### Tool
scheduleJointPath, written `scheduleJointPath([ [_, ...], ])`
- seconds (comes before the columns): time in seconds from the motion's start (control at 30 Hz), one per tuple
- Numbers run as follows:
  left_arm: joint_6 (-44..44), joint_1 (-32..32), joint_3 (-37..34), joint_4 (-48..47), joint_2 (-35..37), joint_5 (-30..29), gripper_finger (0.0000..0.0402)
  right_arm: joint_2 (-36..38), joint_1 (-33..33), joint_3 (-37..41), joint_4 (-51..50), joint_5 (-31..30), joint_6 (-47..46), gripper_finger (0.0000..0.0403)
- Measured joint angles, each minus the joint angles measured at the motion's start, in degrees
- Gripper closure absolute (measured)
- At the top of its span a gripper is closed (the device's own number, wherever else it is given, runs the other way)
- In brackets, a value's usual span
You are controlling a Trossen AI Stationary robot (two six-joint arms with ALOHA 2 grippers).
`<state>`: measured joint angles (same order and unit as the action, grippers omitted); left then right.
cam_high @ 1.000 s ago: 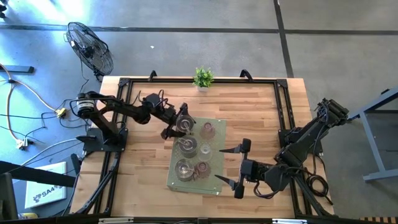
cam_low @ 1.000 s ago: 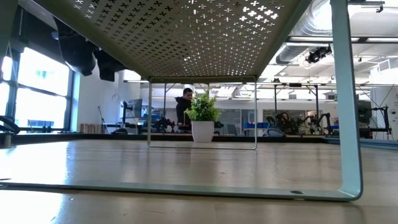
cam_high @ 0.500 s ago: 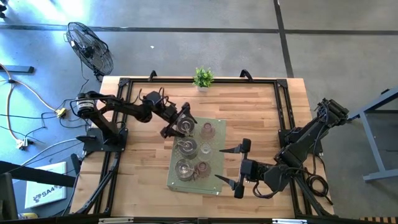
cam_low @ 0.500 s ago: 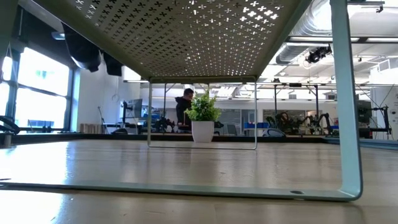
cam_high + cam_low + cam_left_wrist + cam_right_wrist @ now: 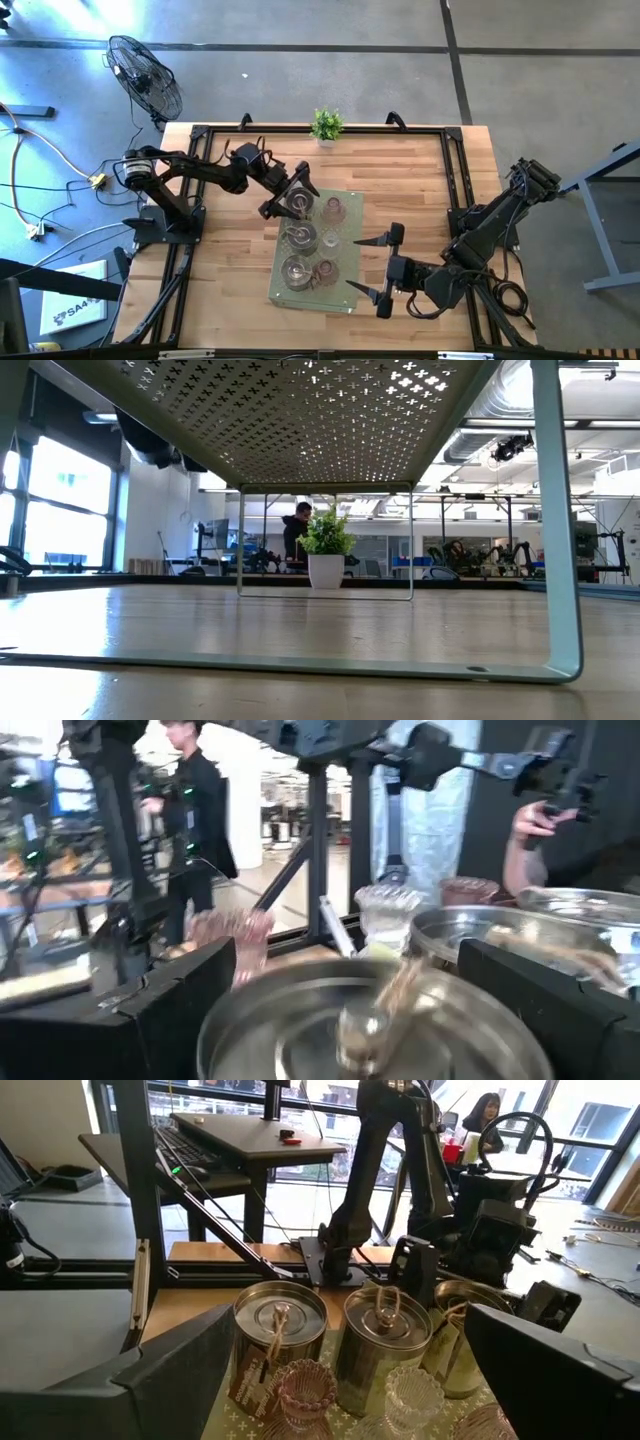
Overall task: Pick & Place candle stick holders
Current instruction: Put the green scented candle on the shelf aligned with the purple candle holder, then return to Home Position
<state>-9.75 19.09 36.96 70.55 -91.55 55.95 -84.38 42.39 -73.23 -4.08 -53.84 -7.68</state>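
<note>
Since a second ago the left claw (image 5: 294, 196) has edged slightly toward the far end of the perforated tray (image 5: 347, 290) and its wrist has turned a little; the right arm has not shifted. On the floor at the far left, a white box (image 5: 70, 305) carries lettering that begins "SA", the rest too small to read.

Seen from above, the left claw sits with its fingers spread around the farthest silver holder (image 5: 297, 204), one finger on either side of it, at the tray's far-left corner; whether the fingers touch the metal cannot be told. Its wrist camera shows the holder's round shiny top (image 5: 368, 1025) between the two dark fingers (image 5: 160, 1020), axis upright.

All six candle stick holders stand upright on the raised tray near the middle of the table (image 5: 420, 180). Three silver ones form a line along the tray's left side, running from far to near: the farthest, a middle one (image 5: 301, 235) and a near one (image 5: 296, 270). Three small glass cups form a parallel line just to their right: far (image 5: 334, 210), middle (image 5: 331, 240) and near (image 5: 325, 270). Small tags hang from the silver holders (image 5: 280, 1340); their writing cannot be read.

To the right, the right claw (image 5: 385, 268) waits just off the tray's near-right edge, fingers spread wide, holding nothing.

A green potted plant (image 5: 326, 125) stands at the table's far edge.
</note>
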Motion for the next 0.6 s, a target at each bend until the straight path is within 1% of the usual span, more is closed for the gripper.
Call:
scheduleJointPath([
  [0.3, 0.0, 0.02, 6.47, 0.31, 0.42, 10.15, 0.0025, 0.0, 0.01, 0.0, 0.0, -0.13, 0.07, 0.0014],
  [0.37, -0.04, 0.02, 8.29, 0.69, 0.42, 12.1, 0.0025, 0.0, 0.01, 0.0, 0.0, -1.0, 0.07, 0.0014],
  [0.5, -0.06, 0.04, 12.5, 5.0, 0.44, 16.81, 0.0025, 0.0, 0.01, 0.0, 0.0, -1.44, 0.02, 0.0014],
  [0.53, -0.9, 0.04, 13.63, 6.15, 0.44, 18.6, 0.0025, 0.0, 0.01, 0.0, 0.0, -1.35, 0.02, 0.0014],
  [0.6, -5.72, 0.04, 16.09, 8.22, 1.04, 23.64, 0.0025, 0.0, 0.01, 0.0, 0.0, -1.31, 0.02, 0.0014],
])
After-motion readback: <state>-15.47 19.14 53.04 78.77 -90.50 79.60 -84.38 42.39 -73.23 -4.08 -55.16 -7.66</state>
